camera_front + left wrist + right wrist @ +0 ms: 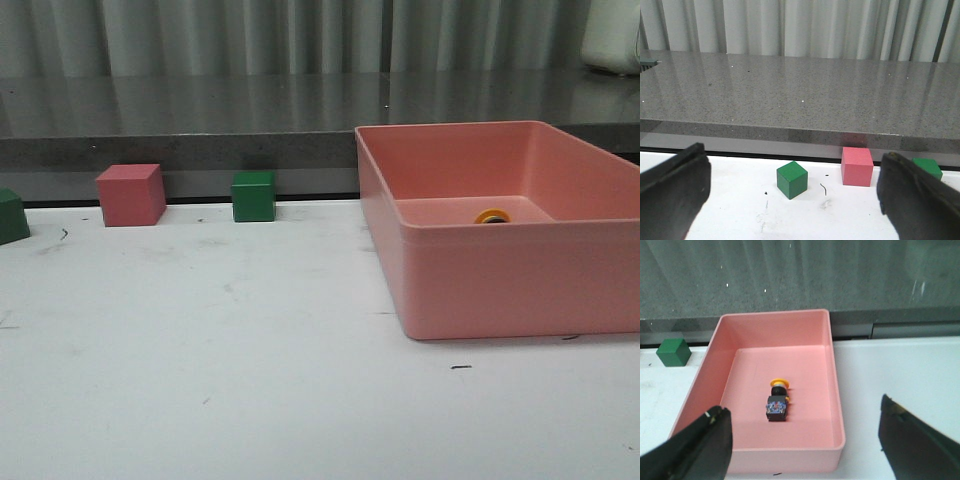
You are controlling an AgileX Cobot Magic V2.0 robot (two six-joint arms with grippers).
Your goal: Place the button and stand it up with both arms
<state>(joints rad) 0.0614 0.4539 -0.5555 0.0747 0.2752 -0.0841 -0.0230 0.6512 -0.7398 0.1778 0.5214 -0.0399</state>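
Button (778, 401) lying on its side inside the pink bin (836, 405), yellow cap toward 12 o'clock. Right gripper (805, 450) hanging above it, spread wide, nothing held. Left gripper (790, 200) gaping too, facing the green cube (791, 179) and pink cube (857, 166). Risky bit, probably: clipping the bin wall going down, or pinching the round cap and watching it squirt loose.

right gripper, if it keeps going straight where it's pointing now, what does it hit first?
Most likely the button, lying on its side on the floor of the pink bin. The open right gripper points into the bin; depth is unclear, so the near wall could come first.
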